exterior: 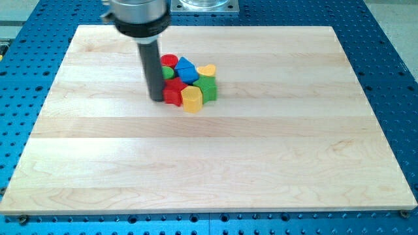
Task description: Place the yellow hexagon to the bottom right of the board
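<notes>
The yellow hexagon (192, 100) lies at the bottom of a tight cluster of blocks in the upper middle of the wooden board (209, 163). My tip (157, 98) stands at the cluster's left edge, close beside a red block (174, 93) and a short way left of the yellow hexagon. Around the hexagon are a green block (208, 87) to its upper right, a blue block (185, 70), a yellow heart (206, 69), a red cylinder (169, 60) and a small green block (168, 72) partly hidden by the rod.
The board lies on a blue perforated table (392, 39). The arm's silver housing (138, 14) hangs over the board's top edge, above the cluster's left side.
</notes>
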`<move>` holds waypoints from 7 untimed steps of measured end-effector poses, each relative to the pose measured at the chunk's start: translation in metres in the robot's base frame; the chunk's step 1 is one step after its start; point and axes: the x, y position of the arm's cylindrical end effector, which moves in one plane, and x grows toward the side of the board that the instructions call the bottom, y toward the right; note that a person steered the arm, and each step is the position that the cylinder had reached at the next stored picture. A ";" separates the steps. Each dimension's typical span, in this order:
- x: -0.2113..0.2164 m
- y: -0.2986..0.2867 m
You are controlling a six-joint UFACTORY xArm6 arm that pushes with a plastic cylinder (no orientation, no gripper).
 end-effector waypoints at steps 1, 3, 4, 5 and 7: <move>0.028 0.089; 0.066 0.093; 0.090 0.107; 0.112 0.154; 0.087 0.175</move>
